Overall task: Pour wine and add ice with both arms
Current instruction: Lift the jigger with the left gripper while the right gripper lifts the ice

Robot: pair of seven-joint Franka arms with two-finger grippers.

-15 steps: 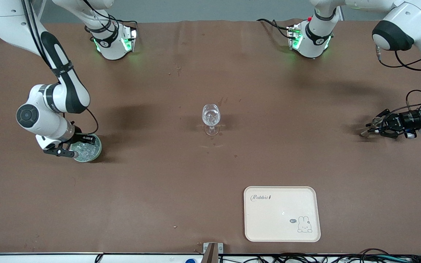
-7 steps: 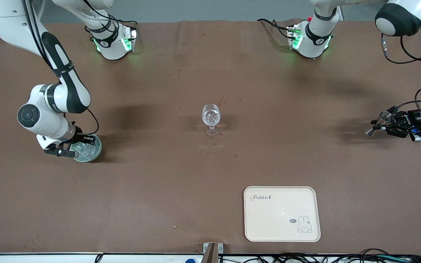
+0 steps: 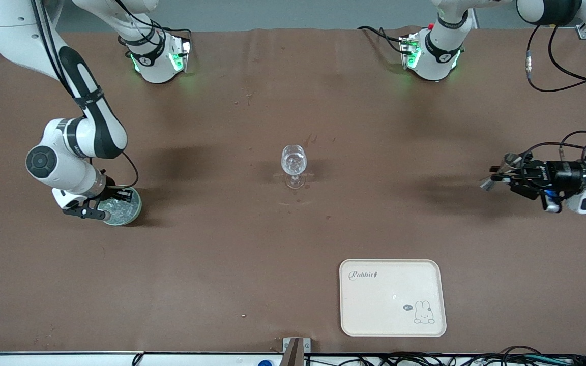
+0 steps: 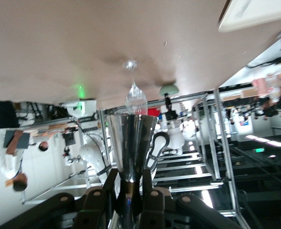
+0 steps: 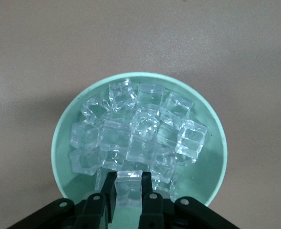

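A clear stemmed wine glass (image 3: 293,162) stands at the table's middle; it also shows in the left wrist view (image 4: 135,95). A mint-green bowl (image 3: 134,209) of ice (image 3: 120,207) sits toward the right arm's end. My right gripper (image 3: 112,201) is down in the bowl (image 5: 214,157), shut on one ice cube (image 5: 130,183) at the edge of the pile (image 5: 140,133). My left gripper (image 3: 514,178) is in the air over the left arm's end of the table, shut on a shiny metal jigger cup (image 3: 499,172) held sideways, its mouth (image 4: 130,138) toward the glass.
A cream tray (image 3: 392,297) with a rabbit print lies nearer the front camera than the glass, toward the left arm's end. Both arm bases with green lights stand along the table's back edge. Cables run along the front edge.
My left gripper has lifted the jigger well up and carried it toward the glass. My right gripper has stayed in the bowl, barely shifting.
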